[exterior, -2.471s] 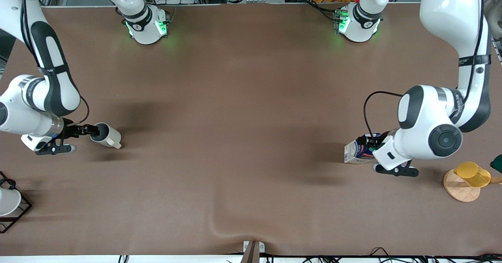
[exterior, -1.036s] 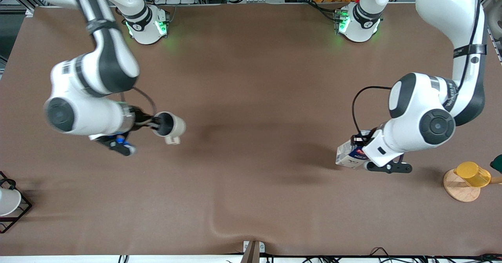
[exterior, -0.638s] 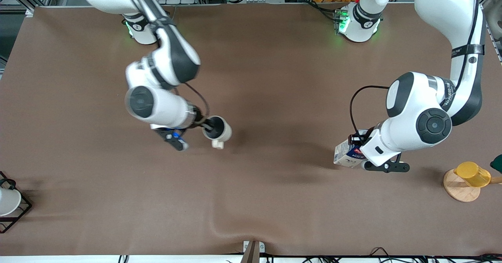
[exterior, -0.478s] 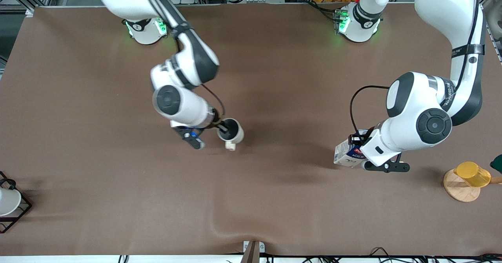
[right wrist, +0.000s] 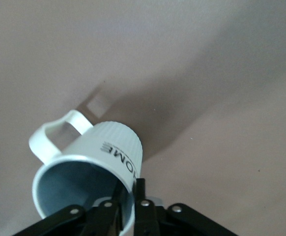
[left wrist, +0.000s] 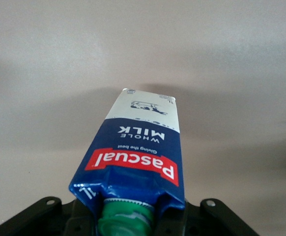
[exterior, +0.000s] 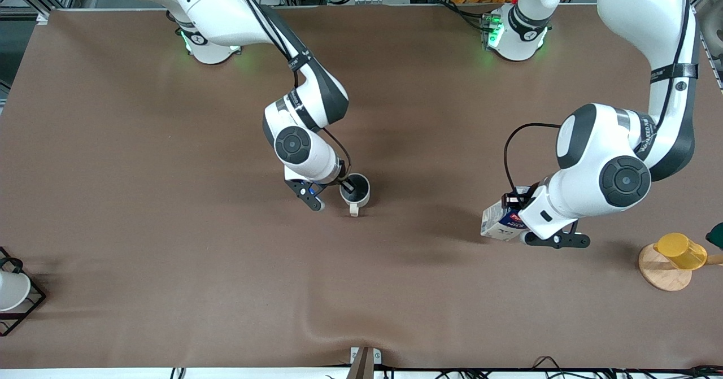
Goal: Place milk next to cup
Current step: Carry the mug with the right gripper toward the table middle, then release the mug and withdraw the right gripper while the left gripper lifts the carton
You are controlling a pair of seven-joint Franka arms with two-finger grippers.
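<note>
My right gripper is shut on the rim of the light grey cup, one finger inside and one outside, over the middle of the table. In the right wrist view the cup stands on the mat with its handle pointing away, and my right gripper pinches its wall. My left gripper is shut on the top of the blue milk carton, tilted over the mat toward the left arm's end. In the left wrist view the milk shows its green cap between my jaws.
A yellow cup lies on a wooden disc at the left arm's end. A white cup sits in a black wire rack at the right arm's end. The brown mat has a raised wrinkle near the front edge.
My right arm has carried the cup from the right arm's end to the middle of the table. My left gripper lifted the milk slightly and shifted it toward the middle, then held still.
</note>
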